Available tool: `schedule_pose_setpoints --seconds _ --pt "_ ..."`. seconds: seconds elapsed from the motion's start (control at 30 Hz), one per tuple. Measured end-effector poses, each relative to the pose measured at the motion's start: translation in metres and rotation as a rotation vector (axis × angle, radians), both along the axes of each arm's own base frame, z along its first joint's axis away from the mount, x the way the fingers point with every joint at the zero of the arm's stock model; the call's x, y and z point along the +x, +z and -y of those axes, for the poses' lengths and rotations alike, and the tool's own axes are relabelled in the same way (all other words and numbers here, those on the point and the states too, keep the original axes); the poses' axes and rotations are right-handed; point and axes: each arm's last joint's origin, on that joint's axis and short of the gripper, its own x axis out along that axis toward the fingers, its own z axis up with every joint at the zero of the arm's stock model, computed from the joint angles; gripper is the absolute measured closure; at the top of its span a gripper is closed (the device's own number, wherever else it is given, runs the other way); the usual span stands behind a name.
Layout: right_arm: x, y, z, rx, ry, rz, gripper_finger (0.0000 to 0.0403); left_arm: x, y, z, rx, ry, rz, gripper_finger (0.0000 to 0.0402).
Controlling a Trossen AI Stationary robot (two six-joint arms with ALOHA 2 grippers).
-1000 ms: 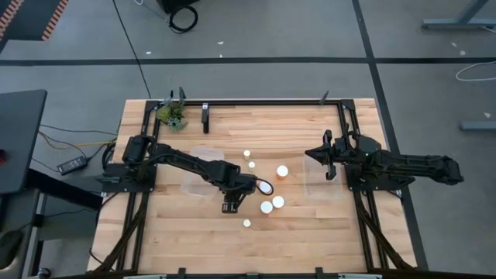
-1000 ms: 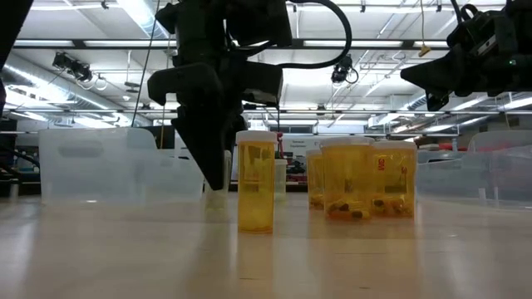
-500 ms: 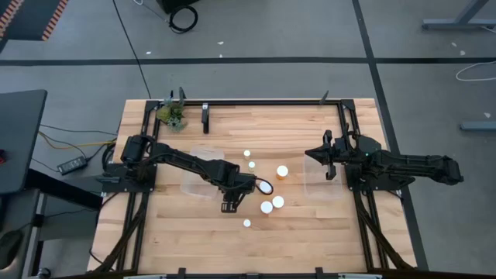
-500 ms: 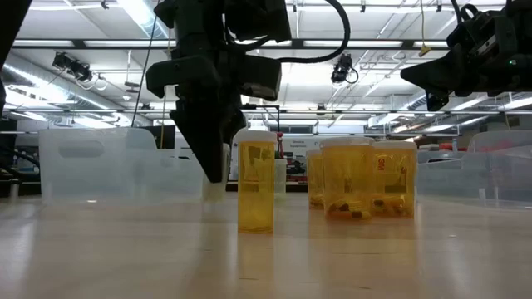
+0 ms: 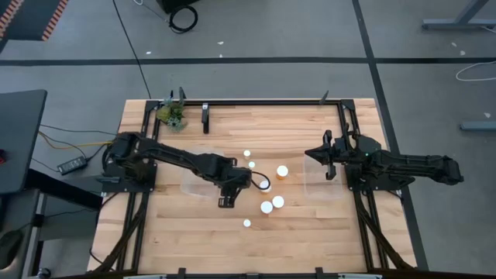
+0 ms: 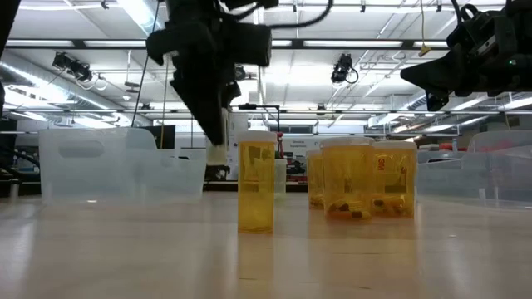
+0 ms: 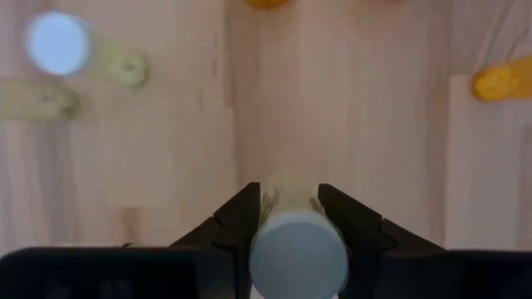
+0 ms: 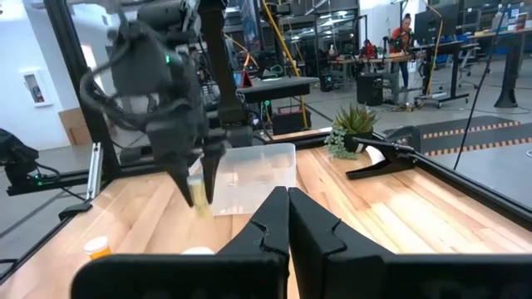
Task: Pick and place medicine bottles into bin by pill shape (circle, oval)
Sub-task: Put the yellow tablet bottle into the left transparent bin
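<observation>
My left gripper (image 7: pixel 288 189) hangs over the wooden table's middle (image 5: pixel 226 200), pointing steeply down, shut on one pale yellowish medicine bottle with a white cap (image 7: pixel 297 253). From the right wrist view this bottle (image 8: pixel 198 193) shows pale yellow below the fingers, clear of the table. Several more medicine bottles stand upright on their bases to its right: one alone (image 6: pixel 256 183) and a close group (image 6: pixel 362 178), white caps from above (image 5: pixel 271 204). My right gripper (image 8: pixel 288 218) waits shut and level at the table's right side (image 5: pixel 310 154). My left gripper pinches the bottle's two opposite sides (image 7: pixel 268 203) between its two fingers (image 7: pixel 239 223), just below the cap. The fingers come from above, slanting steeply down. The bottle sits upright with its cap up, lifted clear of the table.
A clear bin (image 5: pixel 200 177) lies left of the bottles and another (image 5: pixel 322 180) right of them, near my right gripper. A green plant (image 5: pixel 172 115) sits at the far left corner. A black frame rail (image 5: pixel 263 101) runs along the far edge.
My left gripper has risen with the bottle between its fingers and drifted slightly toward the table's left edge. The bottle has come up off the table and now hangs clear. The standing bottles have kept their places.
</observation>
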Motion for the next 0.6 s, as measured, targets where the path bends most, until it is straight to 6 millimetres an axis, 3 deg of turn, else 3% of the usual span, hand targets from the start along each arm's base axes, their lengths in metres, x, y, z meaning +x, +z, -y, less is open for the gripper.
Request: schedule_pose_setpoints --seconds 0.27,0.6 --pt "0.0 0.0 0.0 0.001 0.0 -0.002 0.0393 -0.013 0.024 -0.01 0.037 0.022 0.024 0.0277" --pt "0.0 -0.002 0.0 0.004 0.0 -0.018 0.0393 -0.025 0.038 -0.024 0.041 0.059 0.008 0.0279"
